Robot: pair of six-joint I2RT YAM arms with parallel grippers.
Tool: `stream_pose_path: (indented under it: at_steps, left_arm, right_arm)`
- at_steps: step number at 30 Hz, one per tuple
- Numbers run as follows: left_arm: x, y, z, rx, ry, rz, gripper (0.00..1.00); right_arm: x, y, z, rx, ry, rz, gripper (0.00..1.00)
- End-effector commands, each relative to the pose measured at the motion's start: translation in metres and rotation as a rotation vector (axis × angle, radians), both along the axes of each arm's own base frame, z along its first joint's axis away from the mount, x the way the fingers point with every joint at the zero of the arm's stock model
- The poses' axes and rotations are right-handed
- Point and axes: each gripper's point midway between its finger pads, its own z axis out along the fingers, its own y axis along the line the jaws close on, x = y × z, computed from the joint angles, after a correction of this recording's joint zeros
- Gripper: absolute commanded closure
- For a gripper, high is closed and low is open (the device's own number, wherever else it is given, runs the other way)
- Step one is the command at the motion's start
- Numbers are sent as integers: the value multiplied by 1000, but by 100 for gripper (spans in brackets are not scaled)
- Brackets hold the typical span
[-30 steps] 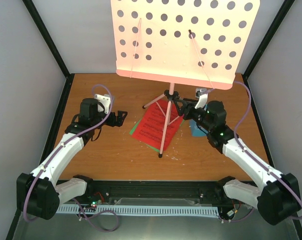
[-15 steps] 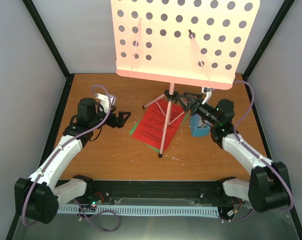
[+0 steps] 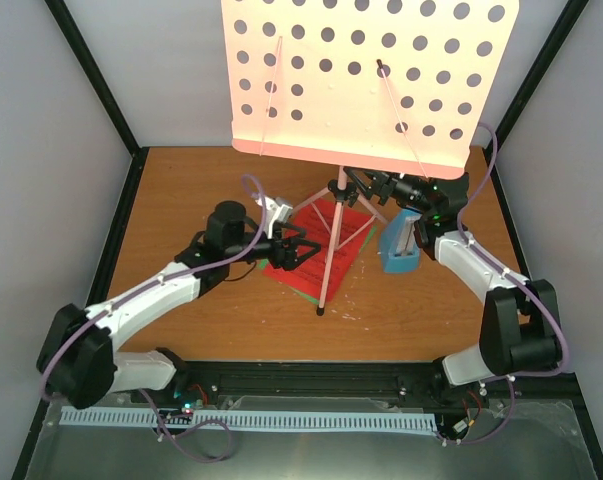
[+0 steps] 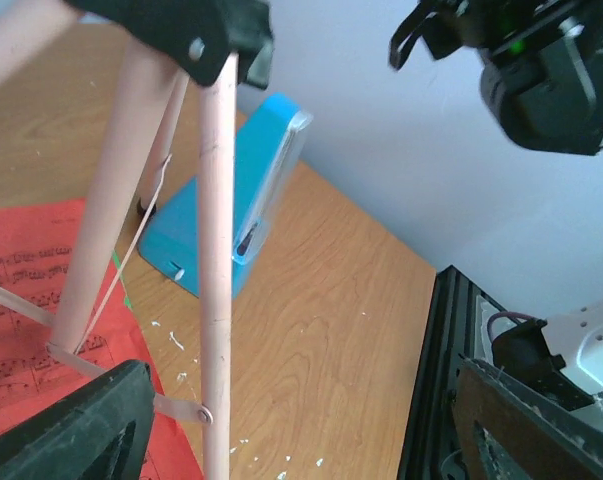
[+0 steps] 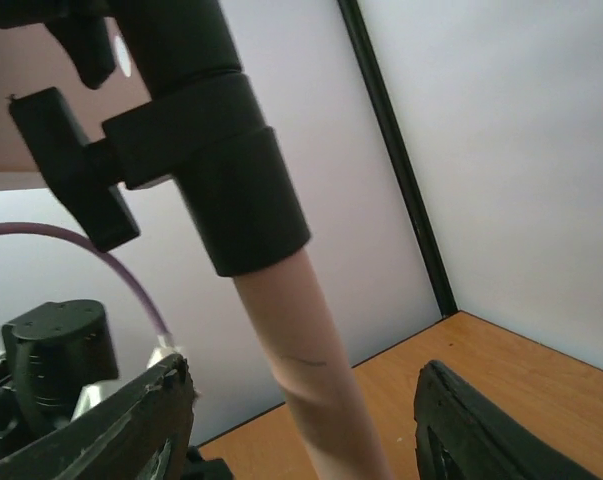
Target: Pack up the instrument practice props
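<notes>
Nearest us the counter showed bare wood, and over it the left arm stretched in towards the middle. The left jaws stood well apart on either side of one pink leg of the music stand, touching nothing that we could see. Beneath the tripod the red sheet of music lay flat on the counter. Just right of it the blue metronome stood upright, clear of the stand's legs. Farther back the right arm was bent in from the right, level with the black collar where the legs meet the post. The right jaws flanked the post above that collar, apart, with a gap on each side. Farthest off, the stand's hole-punched desk stood high against the far wall.

We judged the stand to be the prop in hand, with nothing packed yet. The next move called for the right jaws to close squarely on the post and steady it while the left jaws took the leg. A tall stand on thin legs could tip.
</notes>
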Motion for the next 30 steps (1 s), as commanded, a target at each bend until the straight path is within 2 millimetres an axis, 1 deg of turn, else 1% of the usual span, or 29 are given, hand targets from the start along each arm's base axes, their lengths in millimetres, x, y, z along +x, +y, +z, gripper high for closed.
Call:
stream_pose_path:
  at_steps: [1,4,8,12,16,18,20,23,26,27,28,30]
  left_arm:
    - [14,-20,23,-63,-41,-16,18]
    - [21,-30,16,-61,-26,-33,20]
    - [24,-45,13,-67,-33,-67,21]
    - [32,-55,2,-54,-16,-86,23]
    - [36,-65,-6,-42,1,-104,23]
    - [40,-67,-10,-28,-6,-101,26]
    - [45,-69,-17,-6,-16,-92,35]
    - [53,-73,-28,43,-26,-63,54]
    - [54,-76,-36,80,-51,-42,71]
    - [55,-76,-37,84,-52,-34,78]
    - [55,-75,-38,85,-53,-25,87]
    - [57,-73,-39,90,-61,-7,95]
  right_arm:
    - [-11,4,14,-29,-125,65,41]
    - [-4,6,15,-53,-136,63,43]
    - [1,12,18,-76,-152,98,50]
    - [5,16,17,-101,-159,118,56]
    - [3,20,11,-130,-177,122,58]
    - [1,21,10,-142,-192,121,64]
    - [-1,20,10,-146,-198,120,72]
    - [-4,20,12,-150,-206,124,84]
    - [-5,20,14,-155,-210,122,90]
    - [-11,28,14,-155,-214,140,93]
    - [-13,29,15,-157,-218,139,96]
    - [-15,31,16,-162,-226,133,97]
